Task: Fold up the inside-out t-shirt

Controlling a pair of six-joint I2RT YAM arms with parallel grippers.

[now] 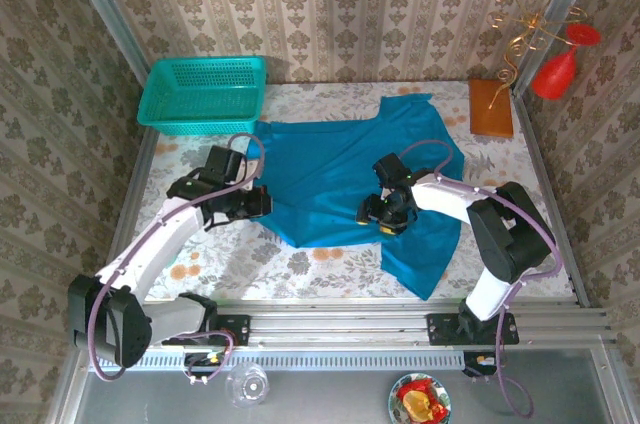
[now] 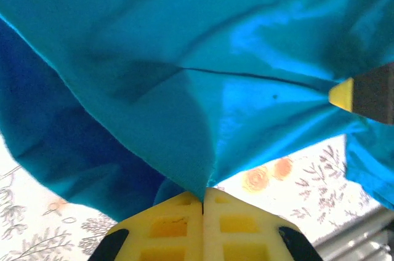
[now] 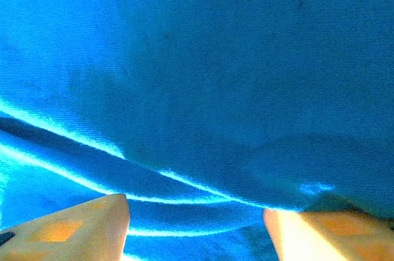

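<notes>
The plain teal-blue, thin-cloth t-shirt point(image 1: 330, 159) lies rumpled across the middle of the floral tabletop point(image 1: 300, 266). The left gripper point(image 2: 203, 202) is clamped tight on the shirt's left edge, holding a fold raised. The right gripper point(image 3: 197, 224) sits over the shirt's middle, jaws apart.

Lab booth: wallpaper panels point(image 1: 330, 4), aluminium rail point(image 1: 340, 325)

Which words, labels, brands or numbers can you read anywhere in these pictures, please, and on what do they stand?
None can be read.
The teal t-shirt is plain, with no print or label showing; the turquoise mesh basket, the orange-brown flat object and the floral table cover bear no writing.
</notes>
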